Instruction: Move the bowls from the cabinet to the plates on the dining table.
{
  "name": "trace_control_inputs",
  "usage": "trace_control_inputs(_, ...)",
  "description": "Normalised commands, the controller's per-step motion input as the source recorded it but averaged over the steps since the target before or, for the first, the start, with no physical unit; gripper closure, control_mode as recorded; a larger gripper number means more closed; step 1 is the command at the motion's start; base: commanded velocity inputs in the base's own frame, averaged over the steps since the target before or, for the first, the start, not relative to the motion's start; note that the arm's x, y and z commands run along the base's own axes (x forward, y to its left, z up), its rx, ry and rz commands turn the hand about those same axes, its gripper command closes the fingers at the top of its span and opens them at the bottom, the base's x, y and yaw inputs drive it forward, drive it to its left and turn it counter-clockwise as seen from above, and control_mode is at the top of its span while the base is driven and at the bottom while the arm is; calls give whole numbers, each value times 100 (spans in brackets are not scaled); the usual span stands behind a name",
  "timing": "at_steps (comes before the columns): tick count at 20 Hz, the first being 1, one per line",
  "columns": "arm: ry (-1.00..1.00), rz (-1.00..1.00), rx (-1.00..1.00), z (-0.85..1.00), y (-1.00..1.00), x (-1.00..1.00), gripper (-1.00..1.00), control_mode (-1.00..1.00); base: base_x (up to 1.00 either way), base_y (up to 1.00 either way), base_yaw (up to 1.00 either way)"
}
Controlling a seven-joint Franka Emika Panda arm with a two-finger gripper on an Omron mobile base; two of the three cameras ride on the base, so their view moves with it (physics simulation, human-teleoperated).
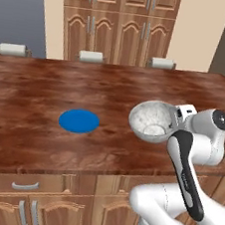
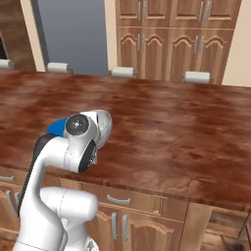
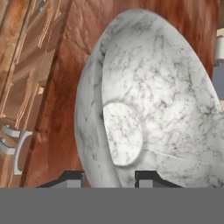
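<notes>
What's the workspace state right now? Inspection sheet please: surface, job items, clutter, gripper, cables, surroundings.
Surface: dining table, glossy reddish-brown wood top, drawers and panelled doors below its near edge.
Job's things: pale speckled bowl held tilted above the table's near side, off the plate; blue plate flat on the table with nothing on it, to the left of the bowl in the left base view.
Clutter: nothing seen.
Gripper: gripper shut on the bowl's rim, one finger inside, one outside.
Cables: nothing seen.
Surroundings: tall wooden cupboards behind the table; four pale chair backs along its far edge.
</notes>
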Motion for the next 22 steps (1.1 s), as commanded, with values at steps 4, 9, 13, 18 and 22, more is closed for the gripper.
trace_control_inputs(4, 0, 0, 0, 0, 0, 0, 100, 100, -5, 63, 0)
trace_control_inputs(9, 0, 0, 0, 0, 0, 0, 100, 100, 0, 62, 0)
trace_control_inputs(13, 0, 0, 0, 0, 0, 0, 100, 100, 0, 61, 1)
trace_control_inputs(18, 0, 0, 0, 0, 0, 0, 100, 100, 0, 48, 0)
trace_control_inputs(22, 0, 0, 0, 0, 0, 0, 100, 100, 0, 21, 0)
